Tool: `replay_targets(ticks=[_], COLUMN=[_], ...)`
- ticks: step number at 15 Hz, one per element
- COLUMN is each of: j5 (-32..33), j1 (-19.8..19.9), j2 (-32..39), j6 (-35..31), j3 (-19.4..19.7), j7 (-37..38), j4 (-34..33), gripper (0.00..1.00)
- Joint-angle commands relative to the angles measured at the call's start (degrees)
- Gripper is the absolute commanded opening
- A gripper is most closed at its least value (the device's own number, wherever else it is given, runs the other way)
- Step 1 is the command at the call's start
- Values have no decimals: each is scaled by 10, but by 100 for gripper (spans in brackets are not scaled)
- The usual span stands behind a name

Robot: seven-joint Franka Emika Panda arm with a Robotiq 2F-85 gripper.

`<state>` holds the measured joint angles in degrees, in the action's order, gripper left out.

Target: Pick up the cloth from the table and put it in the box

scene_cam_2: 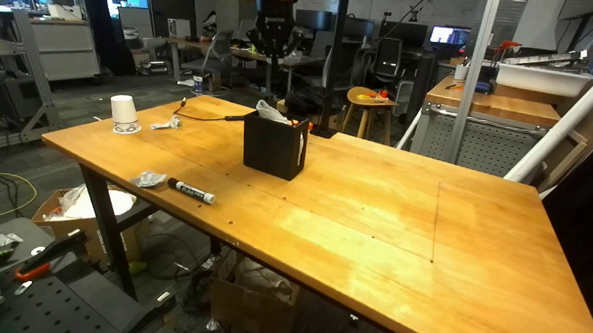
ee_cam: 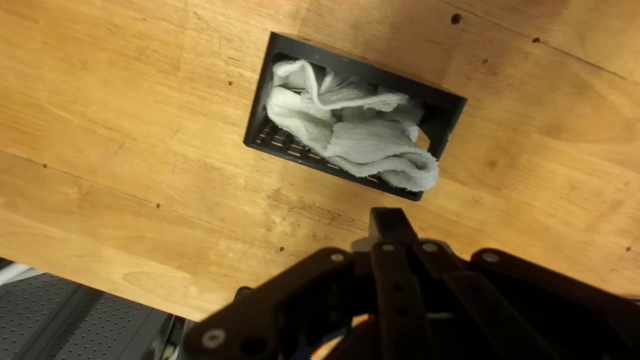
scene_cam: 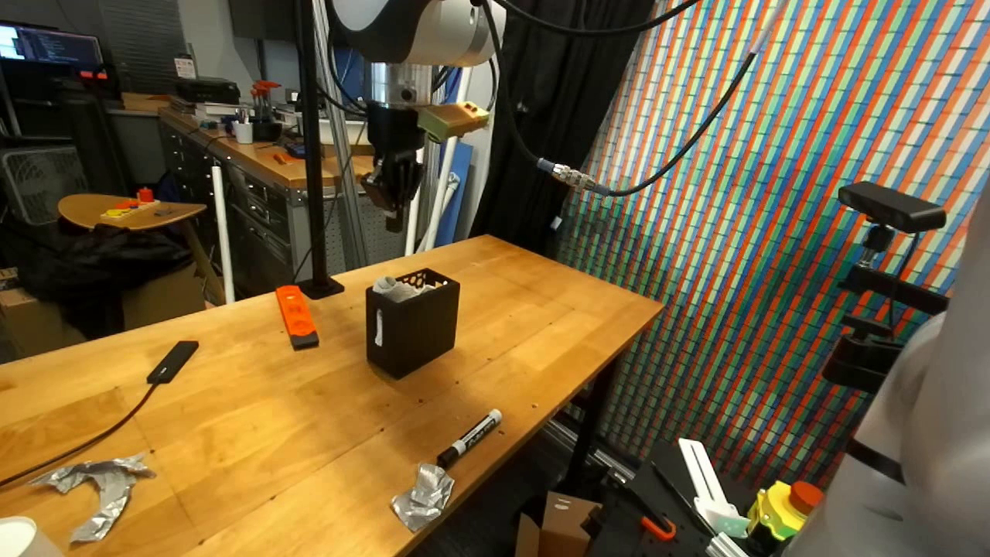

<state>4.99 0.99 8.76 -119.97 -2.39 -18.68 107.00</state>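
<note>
Marker [scene_cam: 469, 439] lay with black end just beside crumpled silvery scrap [scene_cam: 423, 495]. Torn silvery strip [scene_cam: 115, 493] lay near paper cup [scene_cam_2: 123, 113], which stood rim down. We noted flat black device [scene_cam: 173, 361] trailing cable [scene_cam: 113, 431]; orange bar [scene_cam: 295, 311], dark at one end, lay near foot of black upright post [scene_cam: 312, 155]. In background, both exterior views, we saw wooden stool [scene_cam: 83, 207] bearing red and yellow pieces [scene_cam: 145, 196]. White tub [scene_cam_2: 544, 80] sat above workbench [scene_cam_2: 497, 105]. Multicoloured striped backdrop [scene_cam: 696, 309] showed at right of exterior view.

This looks like a robot lab: it has a smooth white-and-gray robot arm [scene_cam: 448, 35], a wood-topped gray metal workbench [scene_cam_2: 494, 140] and flat black computer screens [scene_cam_2: 313, 19].
</note>
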Motion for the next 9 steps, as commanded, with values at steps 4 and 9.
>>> replay_targets(ticks=[4,9], j5=[-23,-31], j1=[-22,-18], j2=[8,25], j6=[12,9], j3=[-12,-8], j7=[18,23], j4=[-8,1], gripper=[0,0])
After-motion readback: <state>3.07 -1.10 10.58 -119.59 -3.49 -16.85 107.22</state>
